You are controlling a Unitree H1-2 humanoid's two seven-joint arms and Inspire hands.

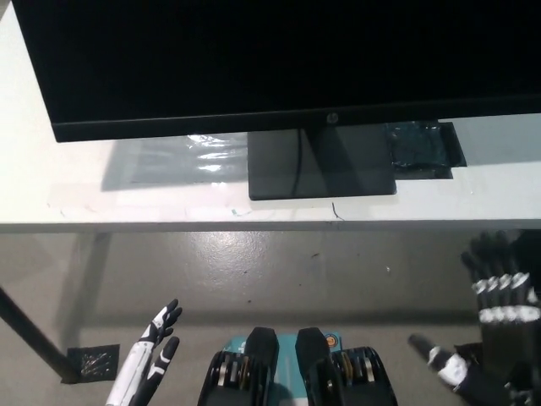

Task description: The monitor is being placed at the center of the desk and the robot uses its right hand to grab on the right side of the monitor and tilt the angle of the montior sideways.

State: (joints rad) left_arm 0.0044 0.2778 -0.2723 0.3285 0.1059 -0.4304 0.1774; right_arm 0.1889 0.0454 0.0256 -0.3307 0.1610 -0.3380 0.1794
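1. The monitor (279, 59) stands on the white counter (68, 182), up and to the left of the right hand, well apart from it. Its dark screen fills the top of the head view.
2. Its flat dark base (321, 165) rests on the counter, near the front edge, under the middle of the screen's lower border.
3. A black patch (425, 150) lies on the counter just beside the base, on the side closer to the right hand.
4. The right hand (486, 338) is black and is low at the right side of the view, below the counter edge, over the grey floor (279, 271). Its fingers (494, 271) are spread wide and it holds nothing. It does not touch the monitor.
5. The left hand (150, 359) is white and rests at the lower left, far across from the right hand. Its fingers are apart and it holds nothing.
6. A black piece of tape (91, 361) lies on the floor just beside the left hand.
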